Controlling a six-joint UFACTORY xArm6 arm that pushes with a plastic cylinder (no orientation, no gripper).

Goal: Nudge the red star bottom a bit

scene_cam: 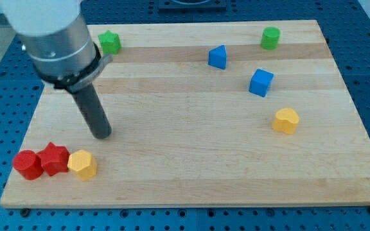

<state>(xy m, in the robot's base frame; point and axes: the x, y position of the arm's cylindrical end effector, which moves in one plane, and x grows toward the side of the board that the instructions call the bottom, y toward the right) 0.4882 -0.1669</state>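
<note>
The red star (54, 158) lies near the board's lower left corner. A red cylinder (27, 165) touches it on the left and a yellow hexagon-like block (82, 164) touches it on the right. My tip (103, 134) rests on the board above and to the right of the red star, a short gap away from it and just above the yellow block.
A green star (110, 42) sits at the top left, a green cylinder (270, 38) at the top right. Two blue blocks (218, 57) (261, 82) and a yellow block (286, 120) lie on the right half. The wooden board (191, 173) ends close below the red star.
</note>
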